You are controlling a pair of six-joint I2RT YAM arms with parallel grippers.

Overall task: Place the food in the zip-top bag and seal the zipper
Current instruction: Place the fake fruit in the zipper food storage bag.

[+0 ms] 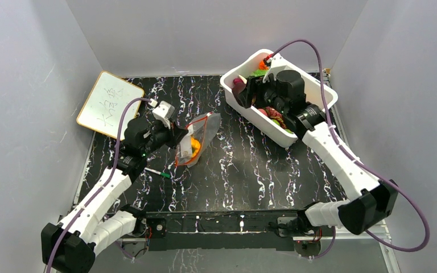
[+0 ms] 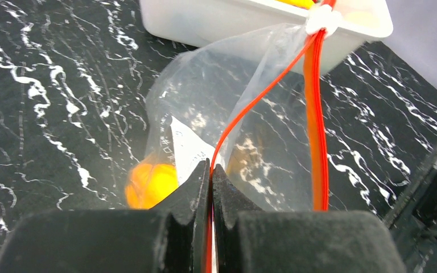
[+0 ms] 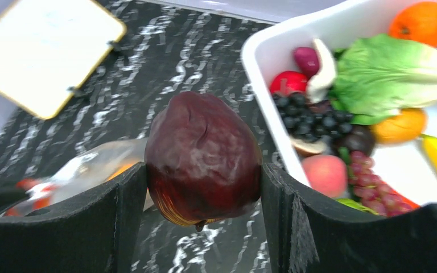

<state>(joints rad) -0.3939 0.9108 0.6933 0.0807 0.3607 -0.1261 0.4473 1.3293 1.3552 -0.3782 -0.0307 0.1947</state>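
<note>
Black table (image 1: 244, 170), veined white like marble! Clear zip-top bag (image 2: 205, 85), its zipper (image 2: 315, 114) red-orange, an orange piece (image 2: 148, 185) glowing inside. A deep maroon fruit (image 3: 202, 159) (glossy, almost brown) and a white tub (image 3: 256, 62) of greens, reds, yellows.

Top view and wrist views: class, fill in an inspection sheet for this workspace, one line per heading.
Surface: black marbled table.
Job's things: clear bag open, orange piece inside; zipper unsealed; more food in white tub.
Clutter: whiteboard far left; pen near left arm.
Grippers: left gripper shut on zipper; right gripper shut on dark red fruit.
Cables: purple cables loop along both arms.
Surroundings: grey walls on three sides.
</note>
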